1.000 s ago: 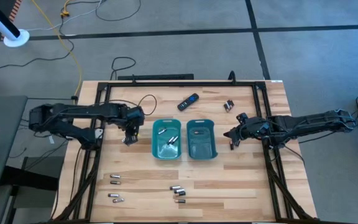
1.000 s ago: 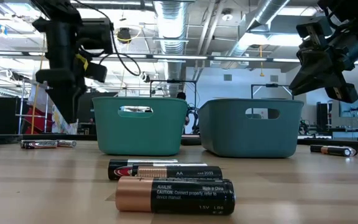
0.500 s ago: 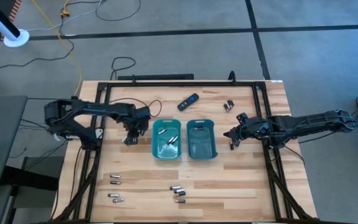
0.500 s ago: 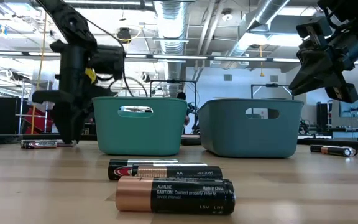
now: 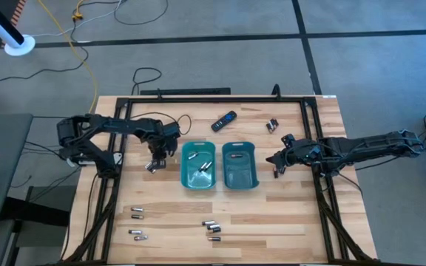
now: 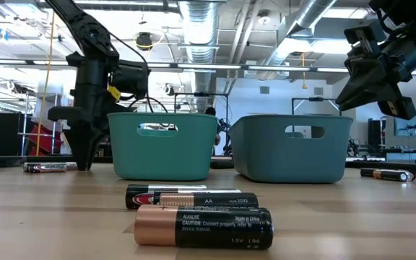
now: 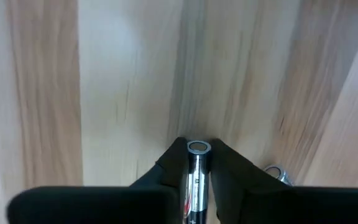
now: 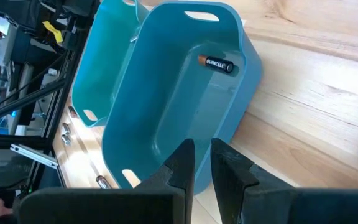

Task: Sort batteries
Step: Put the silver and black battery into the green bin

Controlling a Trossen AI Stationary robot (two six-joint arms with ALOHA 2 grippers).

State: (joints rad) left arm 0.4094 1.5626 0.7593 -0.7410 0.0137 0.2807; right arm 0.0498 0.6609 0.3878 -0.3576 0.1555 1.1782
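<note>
now that the left arm has dropped to the table (image 5: pixel 287 214) just left of the left teal tray (image 5: pixel 197 165), the left gripper (image 5: pixel 152 165) has pinched down on a silvery battery (image 7: pixel 197 180) – open a moment ago, so the pick looks made. the right gripper (image 5: pixel 277 163) waits right of the right tray (image 5: pixel 239 165), fingers slightly parted, holding nothing. a dark battery (image 8: pixel 217 64) lies in that tray – more sit near the front edge.
</note>
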